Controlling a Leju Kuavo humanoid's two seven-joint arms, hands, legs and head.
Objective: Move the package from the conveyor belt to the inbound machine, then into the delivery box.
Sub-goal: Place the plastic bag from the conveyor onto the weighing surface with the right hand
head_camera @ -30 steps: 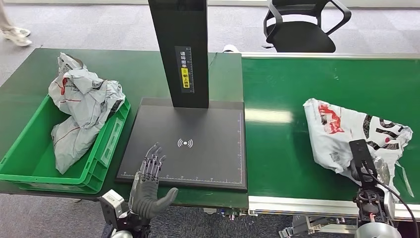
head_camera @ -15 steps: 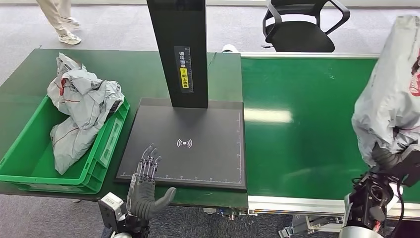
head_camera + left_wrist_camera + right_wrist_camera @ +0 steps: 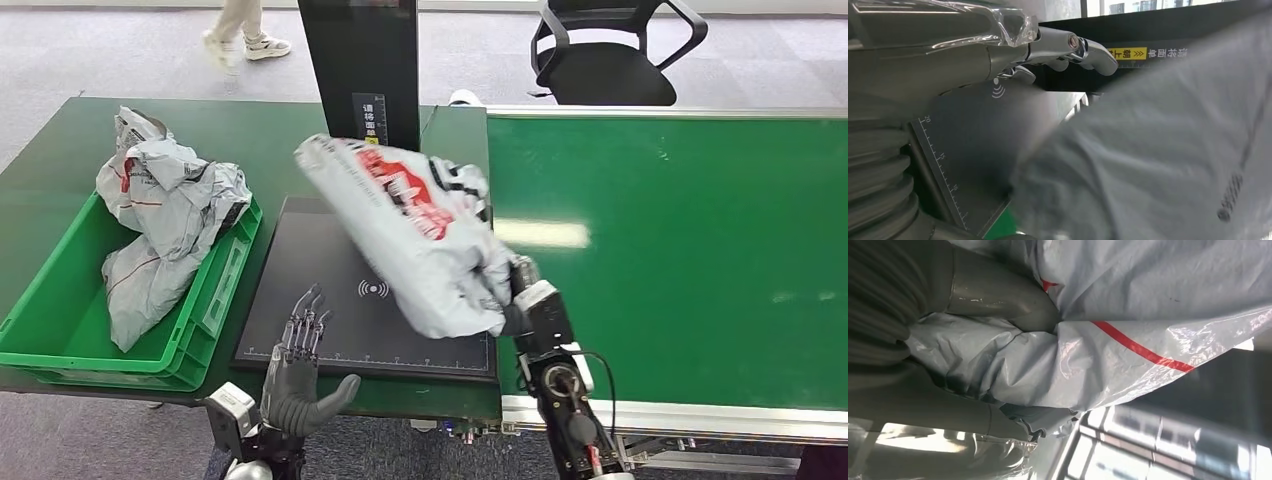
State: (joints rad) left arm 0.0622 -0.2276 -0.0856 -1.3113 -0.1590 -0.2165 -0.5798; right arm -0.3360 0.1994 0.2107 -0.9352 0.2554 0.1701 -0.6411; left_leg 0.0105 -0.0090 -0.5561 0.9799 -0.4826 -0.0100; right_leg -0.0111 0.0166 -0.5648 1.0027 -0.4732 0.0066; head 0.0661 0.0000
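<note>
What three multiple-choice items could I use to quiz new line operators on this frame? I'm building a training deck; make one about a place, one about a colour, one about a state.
1. Where is the package that the right hand holds?
A. Lying on the conveyor belt
B. In the air above the black scanner plate
C. Inside the crate

2. What colour is the crate at the left?
A. Green
B. Blue
C. Grey

3. What is the left hand doing?
A. Gripping a parcel
B. Pressing on the crate
C. Holding nothing, its fingers apart

Key:
1 B, the bag hangs over the scanner plate, and the conveyor belt is bare.
2 A, its walls are bright green, with grey parcels piled in it.
3 C, it sits at the plate's near edge with nothing in it.
</note>
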